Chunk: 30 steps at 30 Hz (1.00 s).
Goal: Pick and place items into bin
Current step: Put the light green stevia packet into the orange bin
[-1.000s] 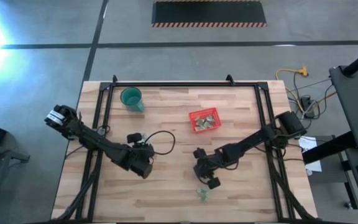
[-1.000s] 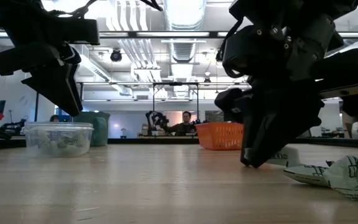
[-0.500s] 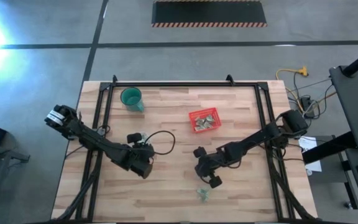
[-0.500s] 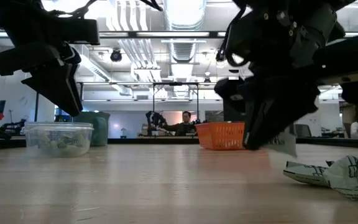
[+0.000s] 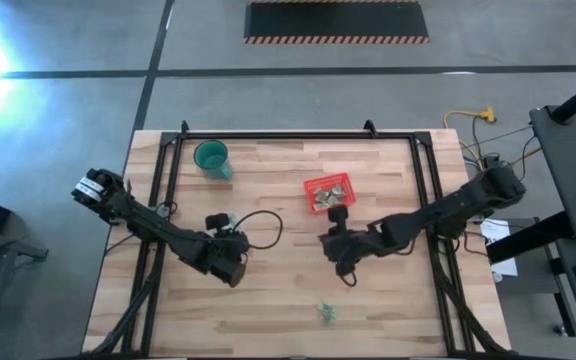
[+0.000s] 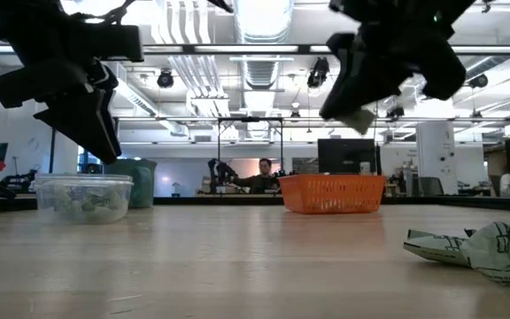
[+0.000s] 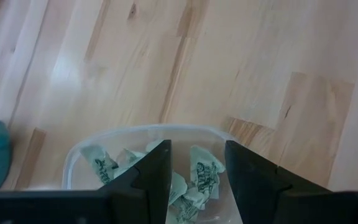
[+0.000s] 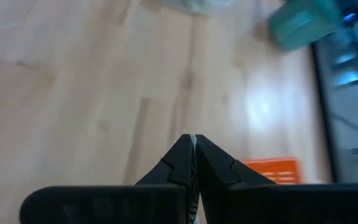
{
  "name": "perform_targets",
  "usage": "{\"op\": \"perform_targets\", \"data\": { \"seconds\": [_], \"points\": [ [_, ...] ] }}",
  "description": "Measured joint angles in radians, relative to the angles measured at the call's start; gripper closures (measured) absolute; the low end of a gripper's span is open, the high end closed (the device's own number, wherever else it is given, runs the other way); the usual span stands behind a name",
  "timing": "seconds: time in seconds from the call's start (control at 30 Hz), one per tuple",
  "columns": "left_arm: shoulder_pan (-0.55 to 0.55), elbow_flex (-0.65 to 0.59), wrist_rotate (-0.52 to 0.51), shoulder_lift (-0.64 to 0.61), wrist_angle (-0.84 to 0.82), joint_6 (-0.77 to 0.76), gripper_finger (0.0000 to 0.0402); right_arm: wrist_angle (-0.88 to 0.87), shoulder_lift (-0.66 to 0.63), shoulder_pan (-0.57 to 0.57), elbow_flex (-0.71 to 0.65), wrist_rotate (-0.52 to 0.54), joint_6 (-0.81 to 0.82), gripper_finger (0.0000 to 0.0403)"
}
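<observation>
The red bin (image 5: 328,193) stands right of the table's middle with a few pale pieces in it; it also shows in the low view (image 6: 333,192). My right gripper (image 5: 347,272) hangs above the table on the bin's near side, shut on a small pale item (image 6: 359,119). Another crumpled green-and-white item (image 5: 326,313) lies flat near the front edge (image 6: 472,248). My left gripper (image 7: 197,158) stands open over a clear tub (image 7: 79,165) of more pale green pieces, left of the middle. My right gripper pinches the item between its two fingertips; only a thin pale edge (image 8: 193,140) shows between them. The fingers slant down toward the table. The item hangs just below the fingertips (image 6: 359,119), lifted well clear of the table.
A teal cup (image 5: 211,158) stands at the far left of the table. A black frame (image 5: 298,135) runs along the table's far edge and sides. Bare wood lies between the two grippers and in front of the bin.
My right gripper has risen from the table near the front-edge item and drawn toward the far edge and the bin, its fingers tipping more level. The small pale item has come up with it, clear of the table. The other item stays where it lay.
</observation>
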Motion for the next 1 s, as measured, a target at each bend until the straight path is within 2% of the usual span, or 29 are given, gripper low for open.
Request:
{"op": "perform_targets", "data": {
  "seconds": [0.27, 0.5, 0.6, 0.77, 0.87, 1.0],
  "points": [
    [0.0, 0.001, -0.002, 0.0, 0.042, 0.028, 0.0269, -0.007, -0.08, -0.05, 0.0, 0.103, -0.102, 0.0394],
    [0.0, 0.001, -0.002, 0.0, 0.044, 0.021, 0.0269, -0.001, -0.072, -0.202, -0.005, 0.114, -0.122, 0.0394],
    [0.0, 0.001, -0.002, 0.0, 0.055, 0.02, 0.0269, -0.004, -0.043, -0.287, -0.018, 0.094, -0.122, 0.0394],
    [0.0, 0.001, -0.002, 0.0, 0.072, 0.02, 0.0269, 0.0, -0.009, -0.405, -0.047, 0.001, -0.113, 0.0394],
    [0.0, 0.001, -0.002, 0.0, 0.074, 0.02, 0.0269, 0.007, 0.006, -0.449, -0.059, -0.044, -0.112, 0.0394],
    [0.0, 0.001, -0.002, 0.0, 0.091, 0.019, 0.0269, 0.015, 0.008, -0.48, -0.064, -0.047, -0.097, 0.0394]
  ]
}}
